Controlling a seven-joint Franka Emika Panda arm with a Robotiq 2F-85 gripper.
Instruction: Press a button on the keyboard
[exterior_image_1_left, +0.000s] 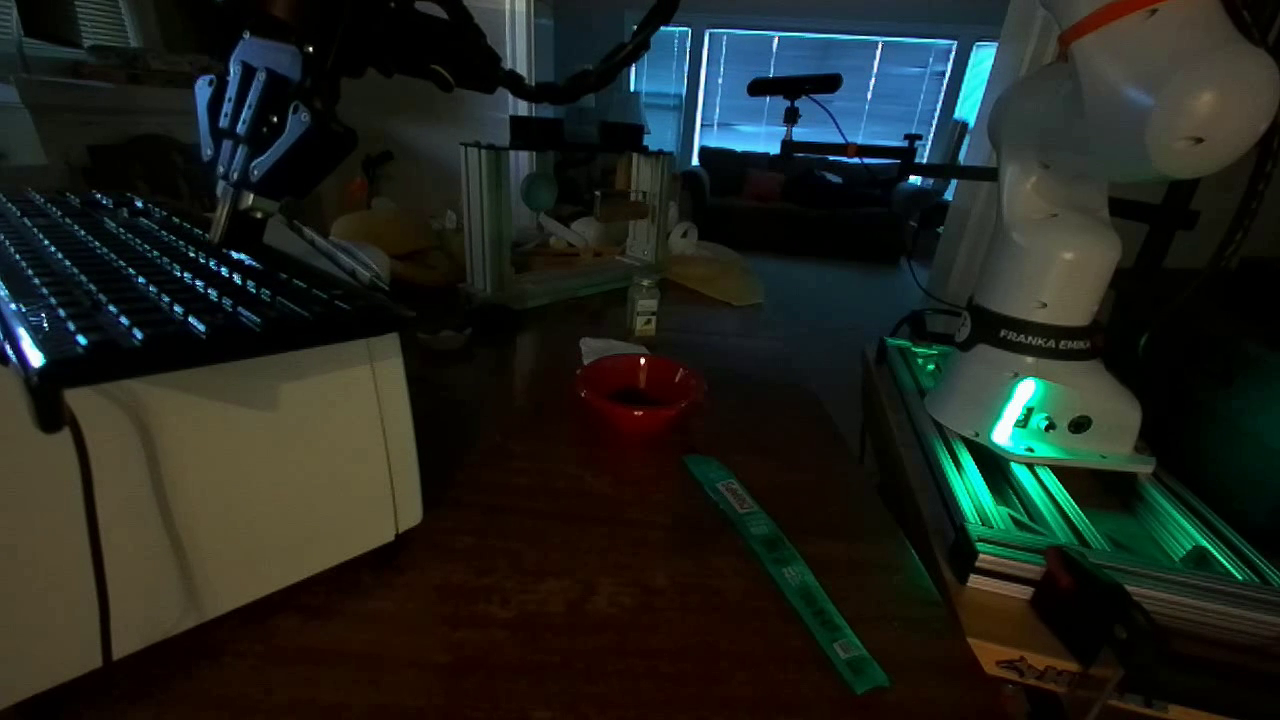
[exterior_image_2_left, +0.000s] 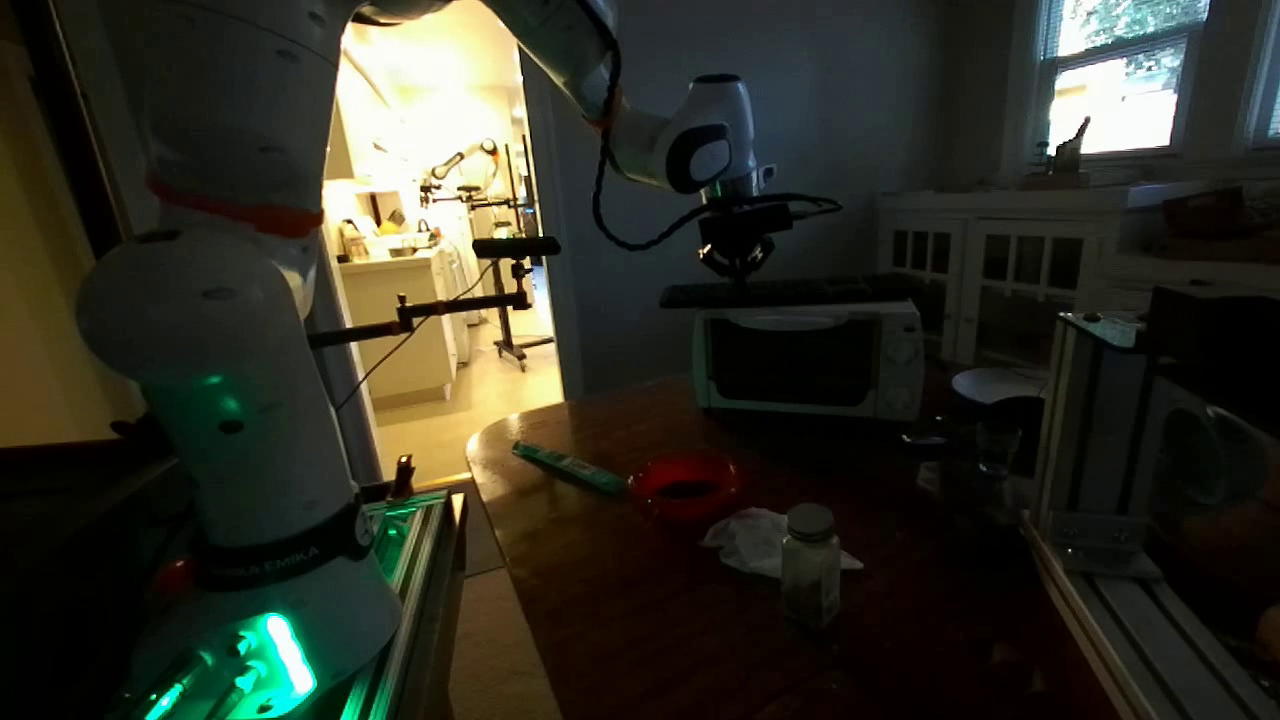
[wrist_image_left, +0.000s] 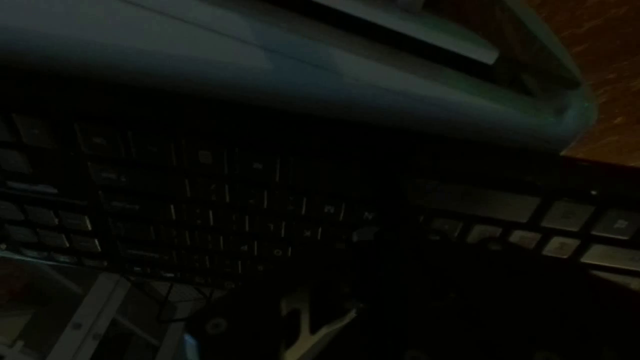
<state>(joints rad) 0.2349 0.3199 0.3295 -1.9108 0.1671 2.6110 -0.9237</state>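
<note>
In an exterior view, the gripper (exterior_image_1_left: 228, 222) points downward, its jaws looking closed together, with nothing evident between them. The keyboard (exterior_image_1_left: 150, 275) lies directly beneath the jaws, its glinting rows spreading out to one side of them; the tips seem to be at key level, though contact cannot be made out. The red bowl (exterior_image_1_left: 640, 395) and green strip (exterior_image_1_left: 780, 560) rest lower than the jaws, well apart from them.

In an exterior view, the toaster oven (exterior_image_2_left: 800, 365) stands below the jaws, the keyboard lying across its top.

In the wrist view, keys (wrist_image_left: 562, 246) show around the jaws, whose tips are lost in darkness, so no sunken key can be told.

The approach looks done; the press itself is either beginning or next, and lifting clear would remain.
</note>
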